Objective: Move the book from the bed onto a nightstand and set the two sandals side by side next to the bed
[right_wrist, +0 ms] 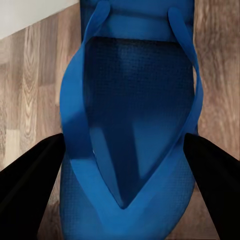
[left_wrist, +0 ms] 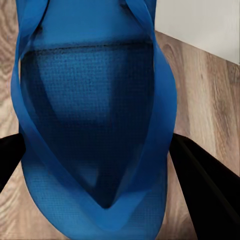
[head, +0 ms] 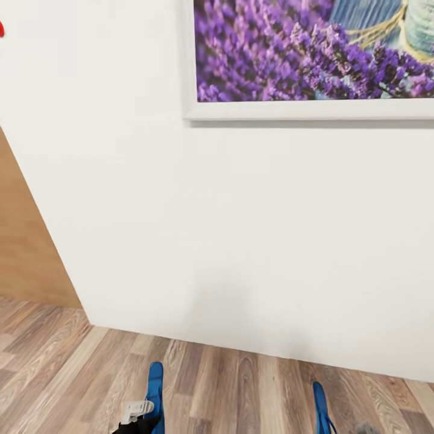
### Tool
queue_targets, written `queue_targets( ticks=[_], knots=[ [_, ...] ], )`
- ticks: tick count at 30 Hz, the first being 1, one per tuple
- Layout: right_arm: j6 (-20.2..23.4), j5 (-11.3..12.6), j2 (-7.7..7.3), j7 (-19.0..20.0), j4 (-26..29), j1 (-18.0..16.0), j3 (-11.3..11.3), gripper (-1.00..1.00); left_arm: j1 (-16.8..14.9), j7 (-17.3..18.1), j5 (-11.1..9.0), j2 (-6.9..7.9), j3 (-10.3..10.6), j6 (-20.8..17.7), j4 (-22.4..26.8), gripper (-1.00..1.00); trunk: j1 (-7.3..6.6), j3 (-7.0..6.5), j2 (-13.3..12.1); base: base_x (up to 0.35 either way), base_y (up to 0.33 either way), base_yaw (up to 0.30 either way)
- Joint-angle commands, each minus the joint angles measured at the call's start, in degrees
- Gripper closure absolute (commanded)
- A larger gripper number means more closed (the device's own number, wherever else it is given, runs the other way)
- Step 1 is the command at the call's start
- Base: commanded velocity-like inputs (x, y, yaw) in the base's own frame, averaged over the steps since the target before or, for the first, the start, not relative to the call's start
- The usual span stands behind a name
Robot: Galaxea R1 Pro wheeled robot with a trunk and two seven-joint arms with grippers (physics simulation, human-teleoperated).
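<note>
Faced a white wall point(head: 241, 229) at close range, with a framed picture of purple lavender point(head: 313, 54) hung high on it. Stood on a wood-plank floor point(head: 229, 386) running along the wall's foot, beside a brown panel point(head: 24, 247) at the far left.

Carried one bright blue sandal in each claw. Held the left sandal point(head: 155, 389) low in the head view, sticking up edge-on from the left claw point(head: 140, 416), of which a white and black part showed at the bottom border. Held the right sandal point(head: 320, 407) likewise edge-on, well apart from the first, near the bottom right, with a small grey bit just beside it at the border.

Seen from the left wrist: the left sandal point(left_wrist: 95, 125) between the two black fingers point(left_wrist: 210, 195), strap side toward the camera, the Y of the straps meeting near the toe end; fingers pressed against both edges of the sole, so clamped on it. Floor and a corner of white wall behind.

Seen from the right wrist: the right sandal point(right_wrist: 135, 130) gripped the same way between black fingers point(right_wrist: 30, 185), one at each edge of the sole, straps facing the camera, plank floor behind.
</note>
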State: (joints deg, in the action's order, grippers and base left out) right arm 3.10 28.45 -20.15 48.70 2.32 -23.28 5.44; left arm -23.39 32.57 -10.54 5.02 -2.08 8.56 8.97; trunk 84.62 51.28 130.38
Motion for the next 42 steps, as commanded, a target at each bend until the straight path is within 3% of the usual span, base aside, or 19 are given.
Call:
queue_targets(
  ticks=[1, 10, 34, 42],
  knots=[
    [0.3, 0.6, -0.03, 0.2, 0.0, 0.0, 0.4, 1.0, -0.1, 0.3, -0.2, -0.01, -0.2, 0.1, -0.1, 1.0, 0.02, 0.06, 0.0, 0.328, 0.0, 0.279],
    [0.3, 0.6, -0.05, 0.1, 0.0, 0.0, 0.4, 1.0, -0.1, 0.3, -0.2, -0.01, -0.2, 0.1, -0.1, 1.0, 0.02, 0.06, 0.0, 0.263, 0.0, 0.284],
    [0.3, 0.6, 0.02, 0.1, 0.0, 0.0, 0.4, 1.0, 0.0, 0.3, -0.2, -0.01, -0.3, 0.1, -0.1, 1.0, 0.02, 0.06, 0.0, 0.007, 0.0, 0.286],
    [0.3, 0.6, 0.02, 0.1, 0.0, 0.0, 0.4, 1.0, 0.0, 0.3, -0.2, -0.01, -0.2, 0.1, -0.1, 1.0, 0.02, 0.06, 0.0, 0.185, 0.0, 0.288]
  ],
)
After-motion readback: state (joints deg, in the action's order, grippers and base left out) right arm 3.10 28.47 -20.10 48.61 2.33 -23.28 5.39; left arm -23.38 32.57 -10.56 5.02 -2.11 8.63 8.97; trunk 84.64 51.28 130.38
